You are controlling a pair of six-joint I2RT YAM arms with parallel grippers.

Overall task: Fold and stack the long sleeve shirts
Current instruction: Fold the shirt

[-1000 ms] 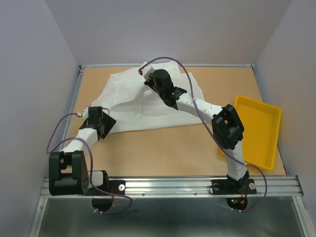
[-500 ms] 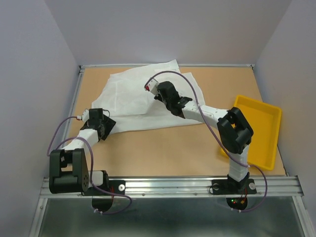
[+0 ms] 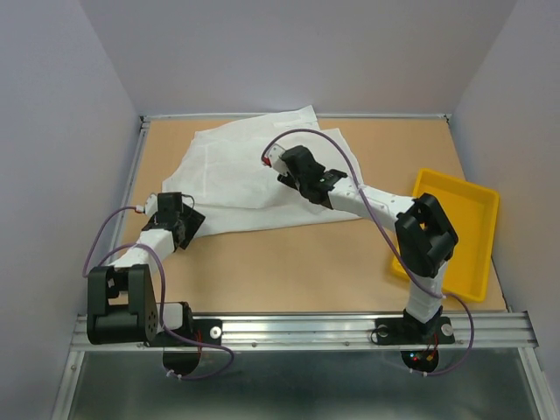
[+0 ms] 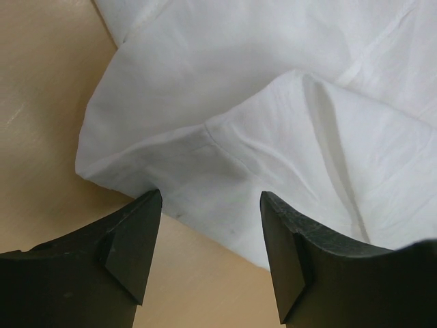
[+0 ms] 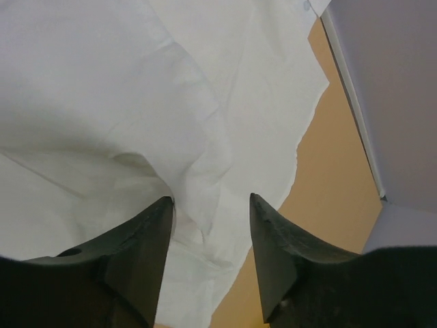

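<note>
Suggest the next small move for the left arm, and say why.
Probably ease the left gripper forward and down onto the near hem of the shirt, then close. Its jaws stand open and empty, and the hem lies on the table just ahead of the fingertips. The right gripper is open too, above the cloth, so neither arm holds the shirt.

The top view looks down from high behind both pairs of jaws, taking in the whole desk (image 3: 289,271). Each wrist view sits close behind its own jaws, facing the white shirt (image 4: 225,102) just ahead, which all three share.
</note>
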